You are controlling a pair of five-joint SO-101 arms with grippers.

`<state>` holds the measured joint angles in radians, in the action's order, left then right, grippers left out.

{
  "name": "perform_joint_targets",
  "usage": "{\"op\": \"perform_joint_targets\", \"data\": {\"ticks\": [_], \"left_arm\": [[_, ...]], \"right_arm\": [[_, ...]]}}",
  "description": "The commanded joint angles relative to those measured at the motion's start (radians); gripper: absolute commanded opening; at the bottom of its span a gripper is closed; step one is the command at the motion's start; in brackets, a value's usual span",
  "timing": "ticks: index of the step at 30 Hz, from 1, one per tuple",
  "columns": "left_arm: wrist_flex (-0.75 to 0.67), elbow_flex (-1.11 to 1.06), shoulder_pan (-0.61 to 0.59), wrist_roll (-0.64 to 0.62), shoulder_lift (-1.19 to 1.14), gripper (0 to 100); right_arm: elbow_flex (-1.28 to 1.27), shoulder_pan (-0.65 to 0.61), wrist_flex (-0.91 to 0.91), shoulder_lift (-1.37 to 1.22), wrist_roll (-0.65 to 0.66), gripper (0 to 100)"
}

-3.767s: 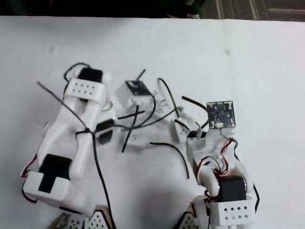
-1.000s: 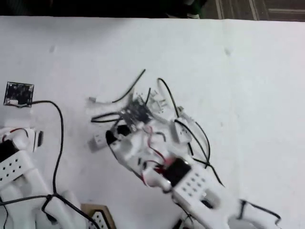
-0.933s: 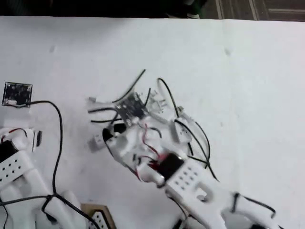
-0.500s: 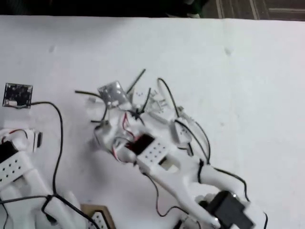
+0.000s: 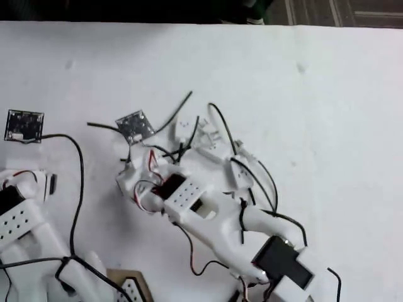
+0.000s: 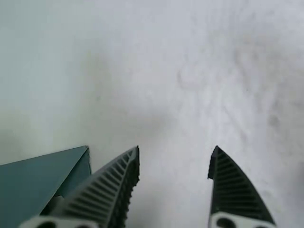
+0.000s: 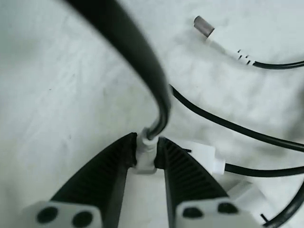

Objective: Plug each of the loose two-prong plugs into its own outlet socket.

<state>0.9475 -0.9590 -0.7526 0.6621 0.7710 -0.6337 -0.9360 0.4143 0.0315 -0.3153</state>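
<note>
Near the middle of the bench (image 5: 327,94), the right fingers (image 7: 118,166) are clamping a small white plug (image 7: 145,159) by its body, its black cord (image 7: 137,52) arching away from them, beside a heap (image 5: 208,135) of cords and white connectors. Off to the side, the left fingers (image 6: 114,190) are hanging spread and empty over bare bench. Judging by looks, the plug is handling light and rigid, while the springy cord is likely tugging it askew; a hold on the hard body, never the cord or prongs, is looking safest.
</note>
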Motion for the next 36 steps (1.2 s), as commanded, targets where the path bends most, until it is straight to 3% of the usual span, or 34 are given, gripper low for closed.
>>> {"op": "perform_joint_targets", "data": {"ticks": [1, 12, 20, 28, 36], "left_arm": [[-0.014, 0.002, -0.004, -0.012, 0.022, 24], [-0.017, -0.018, 0.001, -0.012, 0.027, 24], [-0.020, -0.115, 0.156, -0.003, 0.022, 24], [-0.054, -0.180, 0.364, -0.014, 0.021, 24], [-0.098, -0.206, 0.404, -0.055, 0.019, 24]], "right_arm": [[0.038, -0.004, -0.018, -0.001, -0.009, 1.7], [0.043, 0.021, -0.016, -0.004, -0.006, 1.7], [0.014, 0.102, 0.165, 0.257, -0.006, 1.7], [-0.017, 0.292, 0.352, 0.507, 0.021, 1.7], [-0.018, 0.348, 0.447, 0.627, 0.029, 1.7]]}}
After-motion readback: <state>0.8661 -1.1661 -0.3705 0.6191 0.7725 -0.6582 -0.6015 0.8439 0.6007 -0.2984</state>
